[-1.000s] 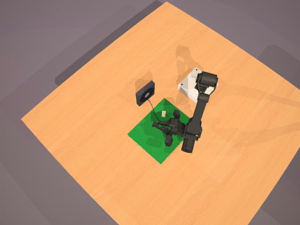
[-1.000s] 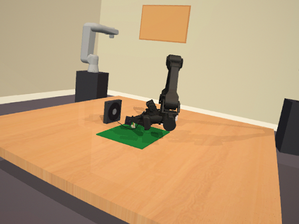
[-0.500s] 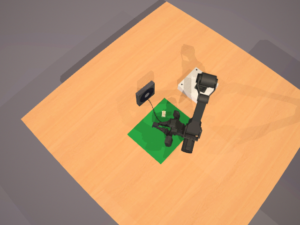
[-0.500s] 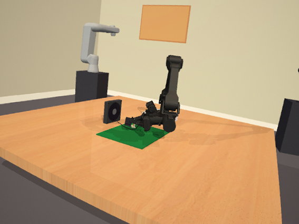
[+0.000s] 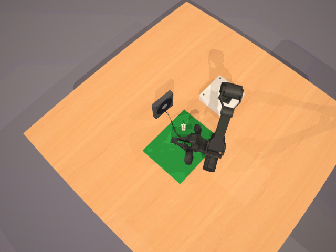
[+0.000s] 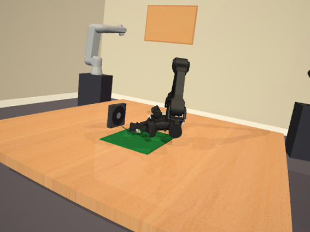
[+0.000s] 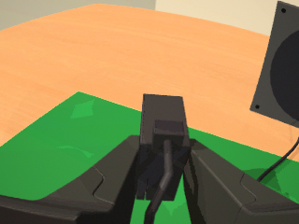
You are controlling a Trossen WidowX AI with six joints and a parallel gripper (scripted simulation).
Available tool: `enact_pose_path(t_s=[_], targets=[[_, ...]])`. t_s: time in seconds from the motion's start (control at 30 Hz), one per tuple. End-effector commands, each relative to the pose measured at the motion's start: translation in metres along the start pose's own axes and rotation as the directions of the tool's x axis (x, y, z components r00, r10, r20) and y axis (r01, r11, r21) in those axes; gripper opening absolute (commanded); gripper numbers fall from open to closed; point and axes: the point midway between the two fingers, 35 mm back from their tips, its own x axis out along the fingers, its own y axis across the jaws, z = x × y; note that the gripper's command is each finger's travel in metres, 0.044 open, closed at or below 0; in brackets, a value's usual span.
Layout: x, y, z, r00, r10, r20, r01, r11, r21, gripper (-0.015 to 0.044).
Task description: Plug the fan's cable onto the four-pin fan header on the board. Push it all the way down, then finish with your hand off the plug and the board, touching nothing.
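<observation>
The gripper [image 5: 173, 140] [image 6: 132, 127] [image 7: 164, 145] is shut on the black plug, above the green board [image 5: 173, 170] [image 6: 146, 149] [image 7: 37, 140]. In the wrist view the plug [image 7: 163, 109] sits between the fingertips, with its cable running down toward the camera. The pale fan header [image 5: 182, 127] [image 6: 138, 131] stands on the board, apart from the fingertips in the top view; it is not seen in the wrist view. The black fan [image 5: 163, 104] [image 6: 116, 115] [image 7: 276, 70] stands upright beside the board, its cable [image 5: 171, 123] [image 7: 280, 163] leading to the gripper. The plug's underside is hidden.
The arm's white base plate [image 5: 210, 94] lies on the wooden table [image 5: 108, 163] [image 6: 113, 186] [image 7: 117, 56], beyond the board's corner. The fan stands close to the board's edge. Other robot arms on dark pedestals [image 6: 94, 88] [image 6: 307, 131] stand beyond the table.
</observation>
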Motion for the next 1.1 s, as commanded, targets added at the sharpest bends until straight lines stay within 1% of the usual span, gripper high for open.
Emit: enact_pose_path(t_s=[0.0, 1.07], targets=[[0.001, -0.001, -0.005, 1.000, -0.002, 0.000, 0.002, 1.000, -0.006, 0.0000], [0.003, -0.001, -0.016, 1.000, -0.002, -0.001, 0.002, 1.000, -0.006, 0.0000]])
